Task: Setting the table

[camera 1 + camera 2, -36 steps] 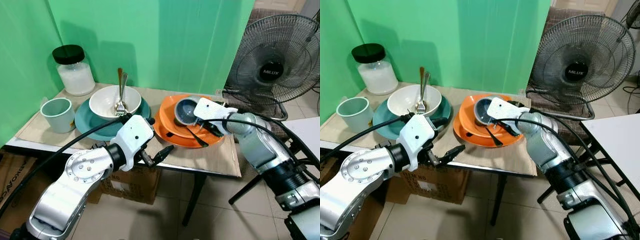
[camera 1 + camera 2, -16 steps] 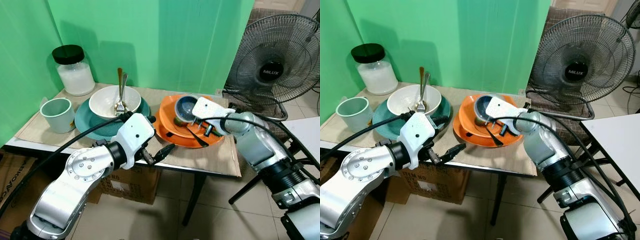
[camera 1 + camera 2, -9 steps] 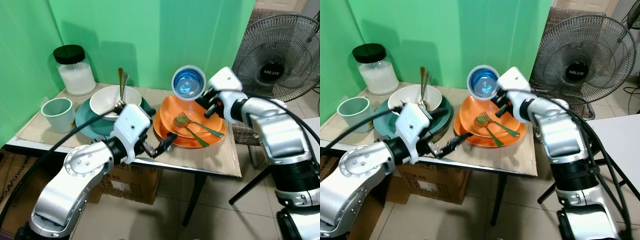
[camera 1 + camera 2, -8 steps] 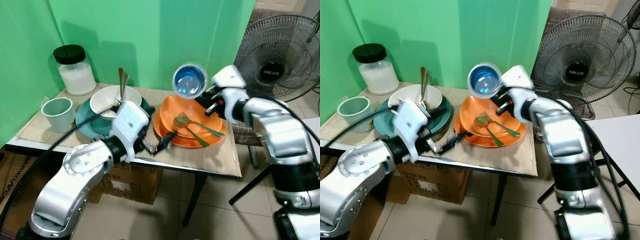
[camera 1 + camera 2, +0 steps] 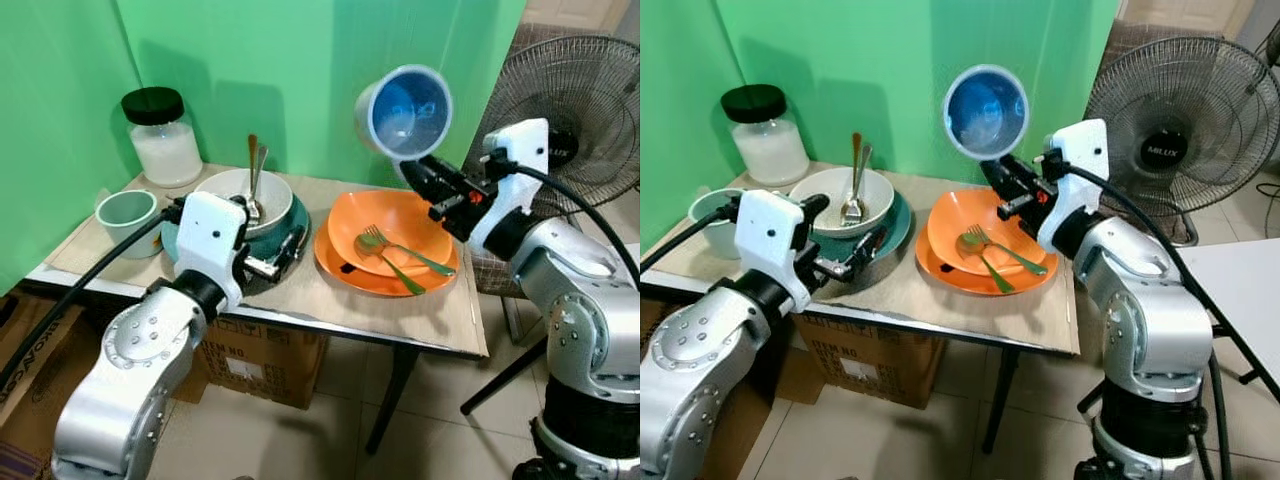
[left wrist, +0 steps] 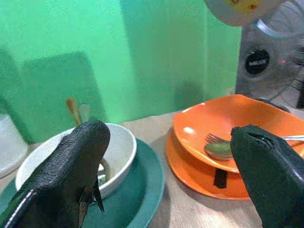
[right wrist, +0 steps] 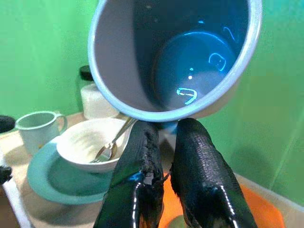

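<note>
Blue cup (image 5: 404, 111) — held aloft above the counter's (image 5: 330, 300) right half, over the orange plates (image 5: 385, 262); right gripper (image 7: 164, 156) jaws pinched shut on its lower rim. Risk: thin rim grip, tilted cup could slip onto the forks (image 5: 395, 252). Left gripper (image 6: 166, 156) jaws stood wide apart, empty, near the front edge by the white bowl (image 5: 243, 197).

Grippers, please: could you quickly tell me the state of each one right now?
Left gripper: open, holding nothing, beside the teal plate.
Right gripper: shut on the blue cup, raised above the orange plates.

"MILUX" on the fan (image 5: 1164, 150) hub
</note>
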Motion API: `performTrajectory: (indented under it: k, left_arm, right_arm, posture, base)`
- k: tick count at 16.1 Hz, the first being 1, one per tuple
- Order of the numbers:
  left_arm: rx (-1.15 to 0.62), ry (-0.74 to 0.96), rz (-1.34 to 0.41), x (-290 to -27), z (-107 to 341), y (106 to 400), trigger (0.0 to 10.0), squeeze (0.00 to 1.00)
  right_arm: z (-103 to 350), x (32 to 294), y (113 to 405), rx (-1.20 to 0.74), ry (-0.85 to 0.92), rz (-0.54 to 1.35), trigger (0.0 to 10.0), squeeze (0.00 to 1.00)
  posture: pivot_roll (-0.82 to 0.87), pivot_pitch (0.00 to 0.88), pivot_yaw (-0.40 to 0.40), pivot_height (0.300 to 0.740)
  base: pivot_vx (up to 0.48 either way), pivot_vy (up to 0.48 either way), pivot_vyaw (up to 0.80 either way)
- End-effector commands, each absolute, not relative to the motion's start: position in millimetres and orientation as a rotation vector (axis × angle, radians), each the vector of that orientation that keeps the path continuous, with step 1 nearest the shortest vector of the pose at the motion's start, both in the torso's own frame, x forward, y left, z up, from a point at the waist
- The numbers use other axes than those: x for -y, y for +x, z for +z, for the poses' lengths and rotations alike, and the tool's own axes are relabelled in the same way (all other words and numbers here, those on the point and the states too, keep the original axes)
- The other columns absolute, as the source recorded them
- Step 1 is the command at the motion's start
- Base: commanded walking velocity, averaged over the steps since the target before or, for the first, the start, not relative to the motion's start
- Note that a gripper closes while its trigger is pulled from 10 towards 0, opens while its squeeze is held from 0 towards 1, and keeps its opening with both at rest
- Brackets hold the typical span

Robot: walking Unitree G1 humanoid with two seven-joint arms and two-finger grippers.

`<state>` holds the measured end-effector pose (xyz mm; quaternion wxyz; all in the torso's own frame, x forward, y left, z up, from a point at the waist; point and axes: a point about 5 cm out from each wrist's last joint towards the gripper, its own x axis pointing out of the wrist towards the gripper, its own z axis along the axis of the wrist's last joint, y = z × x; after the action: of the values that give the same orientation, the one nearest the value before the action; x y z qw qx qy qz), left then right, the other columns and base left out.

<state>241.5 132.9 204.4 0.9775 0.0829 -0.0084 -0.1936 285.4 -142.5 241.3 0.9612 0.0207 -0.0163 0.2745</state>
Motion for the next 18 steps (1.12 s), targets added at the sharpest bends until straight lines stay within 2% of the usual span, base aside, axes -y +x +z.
performTrajectory:
  k: [1,4,6,12,13,16,18]
  left_arm:
    - [0.028,0.189,-0.345,-132.8,207.8,243.9,10.0,0.0]
    - [0.011,0.209,-0.254,-147.9,203.4,245.4,10.0,0.0]
    - [0.033,0.227,-0.204,-154.4,209.4,250.1,10.0,0.0]
    - [0.037,0.206,-0.14,-151.6,217.3,253.7,10.0,0.0]
    - [0.063,0.21,-0.157,-147.7,216.3,262.7,10.0,0.0]
    - [0.076,0.21,-0.094,-155.6,214.6,269.5,10.0,0.0]
    - [0.059,0.195,-0.06,-164.6,214.9,263.8,10.0,0.0]
  right_arm:
    - [243.7,148.4,283.3,0.063,0.033,0.468,10.0,0.0]
    - [248.3,146.8,280.0,0.122,-0.013,0.338,10.0,0.0]
    - [250.9,141.5,272.9,0.135,-0.011,0.348,10.0,0.0]
    - [229.8,131.8,261.3,0.091,0.008,0.265,10.0,0.0]
    - [231.3,134.0,260.3,0.096,0.021,0.23,10.0,0.0]
    - [223.5,141.5,261.3,0.067,0.032,0.166,10.0,0.0]
    - [225.0,143.3,267.7,0.068,0.009,0.167,10.0,0.0]
  posture:
    - [-0.09,0.016,-0.033,0.74]
    - [-0.1,0.025,-0.041,0.74]
    - [-0.08,0.038,-0.026,0.74]
    - [-0.07,0.048,0.025,0.74]
    - [-0.09,0.024,0.065,0.74]
    - [-0.09,0.012,0.048,0.74]
    - [-0.05,0.016,-0.005,0.74]
  base:
    - [0.0,0.0,-0.75]
    - [0.0,0.0,-0.76]
    - [0.0,0.0,-0.77]
    - [0.0,0.0,-0.77]
    - [0.0,0.0,-0.77]
    - [0.0,0.0,-0.77]
    - [0.0,0.0,-0.78]
